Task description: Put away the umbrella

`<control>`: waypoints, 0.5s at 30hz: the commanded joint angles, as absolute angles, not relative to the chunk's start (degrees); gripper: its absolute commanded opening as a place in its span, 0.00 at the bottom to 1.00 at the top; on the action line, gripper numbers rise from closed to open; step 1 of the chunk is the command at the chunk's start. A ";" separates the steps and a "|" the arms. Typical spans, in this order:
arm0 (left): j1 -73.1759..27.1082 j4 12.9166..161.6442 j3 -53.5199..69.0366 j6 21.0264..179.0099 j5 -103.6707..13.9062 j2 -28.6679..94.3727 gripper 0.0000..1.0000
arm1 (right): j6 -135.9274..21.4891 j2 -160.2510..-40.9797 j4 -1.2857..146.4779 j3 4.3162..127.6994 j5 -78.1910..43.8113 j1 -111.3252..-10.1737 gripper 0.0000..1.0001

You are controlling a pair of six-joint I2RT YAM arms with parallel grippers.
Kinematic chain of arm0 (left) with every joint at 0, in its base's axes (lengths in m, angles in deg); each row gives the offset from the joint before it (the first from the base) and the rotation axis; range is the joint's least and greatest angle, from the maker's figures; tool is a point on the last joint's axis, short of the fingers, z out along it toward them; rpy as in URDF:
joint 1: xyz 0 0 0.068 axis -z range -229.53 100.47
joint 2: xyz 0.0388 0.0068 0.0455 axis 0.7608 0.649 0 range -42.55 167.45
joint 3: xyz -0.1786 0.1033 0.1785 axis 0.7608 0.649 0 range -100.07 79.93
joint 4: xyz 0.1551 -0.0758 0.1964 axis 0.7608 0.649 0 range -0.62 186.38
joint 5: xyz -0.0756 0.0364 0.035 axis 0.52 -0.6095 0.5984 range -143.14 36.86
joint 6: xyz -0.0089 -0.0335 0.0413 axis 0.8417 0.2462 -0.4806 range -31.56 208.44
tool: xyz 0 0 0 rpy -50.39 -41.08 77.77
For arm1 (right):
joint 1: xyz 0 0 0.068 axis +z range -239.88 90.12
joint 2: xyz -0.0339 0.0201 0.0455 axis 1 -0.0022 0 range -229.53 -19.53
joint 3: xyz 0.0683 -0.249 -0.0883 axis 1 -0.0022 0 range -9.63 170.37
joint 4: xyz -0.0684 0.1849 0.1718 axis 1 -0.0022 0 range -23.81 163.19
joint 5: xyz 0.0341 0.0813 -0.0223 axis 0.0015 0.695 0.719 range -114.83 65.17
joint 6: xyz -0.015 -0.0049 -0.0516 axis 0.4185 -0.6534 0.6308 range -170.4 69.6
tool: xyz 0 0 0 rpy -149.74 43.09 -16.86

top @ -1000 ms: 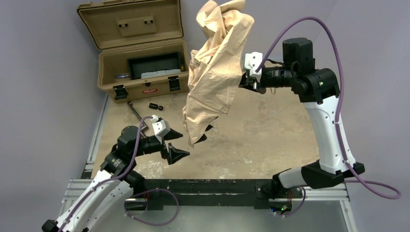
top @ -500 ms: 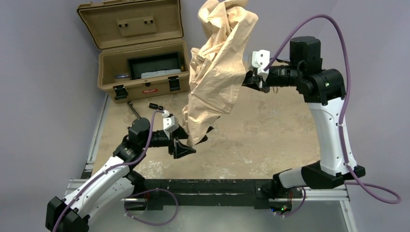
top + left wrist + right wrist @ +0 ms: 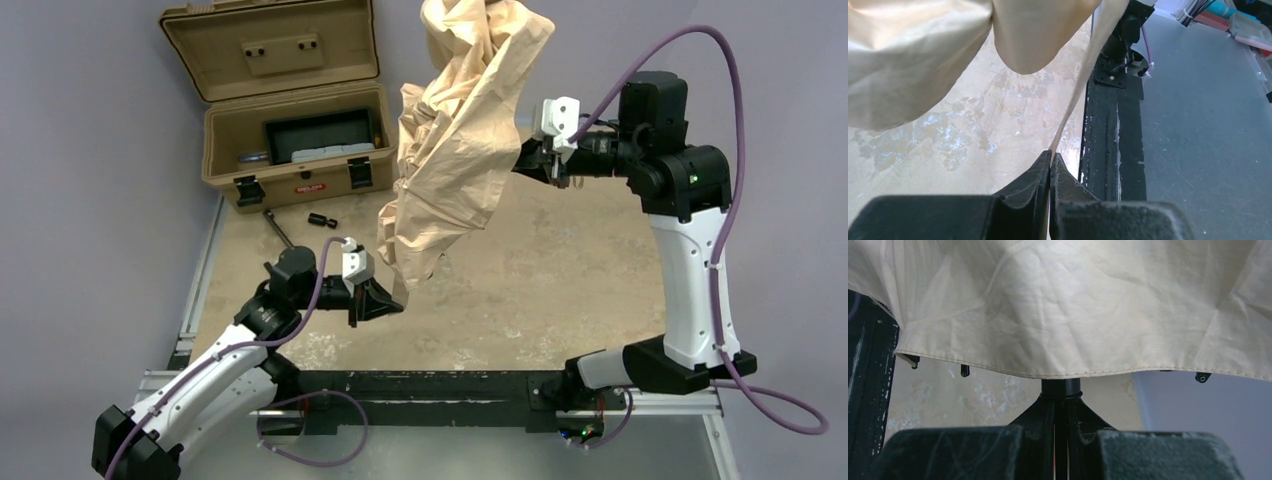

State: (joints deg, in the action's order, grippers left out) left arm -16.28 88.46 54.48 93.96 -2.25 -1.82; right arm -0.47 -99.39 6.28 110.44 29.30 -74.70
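Observation:
The umbrella point(image 3: 460, 140) hangs in the air above the table's middle as a crumpled beige canopy with dark rib tips along its hem. My right gripper point(image 3: 532, 160) reaches in from the right and is shut on the umbrella's black shaft; in the right wrist view the jaws point(image 3: 1060, 396) clamp that shaft just under the fabric point(image 3: 1073, 305). My left gripper point(image 3: 393, 300) sits low at the canopy's bottom edge. In the left wrist view it point(image 3: 1050, 162) is shut on a thin fold of the fabric point(image 3: 913, 65), which runs taut upward.
An open tan hard case point(image 3: 290, 165) stands at the back left with a black tray inside. A small dark cylinder point(image 3: 320, 220) and a metal tool point(image 3: 278, 228) lie in front of it. A black rail point(image 3: 430, 385) runs along the near edge.
My left gripper moved right to the canopy's lower edge and shut on the fabric. The right arm shifted right and slightly up, carrying the umbrella.

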 commanded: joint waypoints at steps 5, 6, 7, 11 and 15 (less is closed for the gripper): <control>-16.22 97.55 47.85 79.68 -9.90 -2.64 0.00 | -0.67 -95.05 5.89 108.54 38.46 -75.20 0.00; -16.20 98.46 47.13 78.21 -10.57 -2.01 0.00 | -0.41 -94.58 5.55 107.38 39.52 -75.24 0.00; -16.22 99.25 46.29 76.76 -11.19 -1.04 0.00 | -0.21 -94.16 5.23 106.10 40.70 -75.28 0.00; -16.39 99.80 44.00 72.21 -15.43 2.75 0.00 | -0.05 -92.40 5.12 102.72 42.42 -74.80 0.00; -17.57 98.10 43.21 68.61 -18.30 4.10 0.00 | 0.58 -90.11 5.07 100.52 42.11 -73.89 0.00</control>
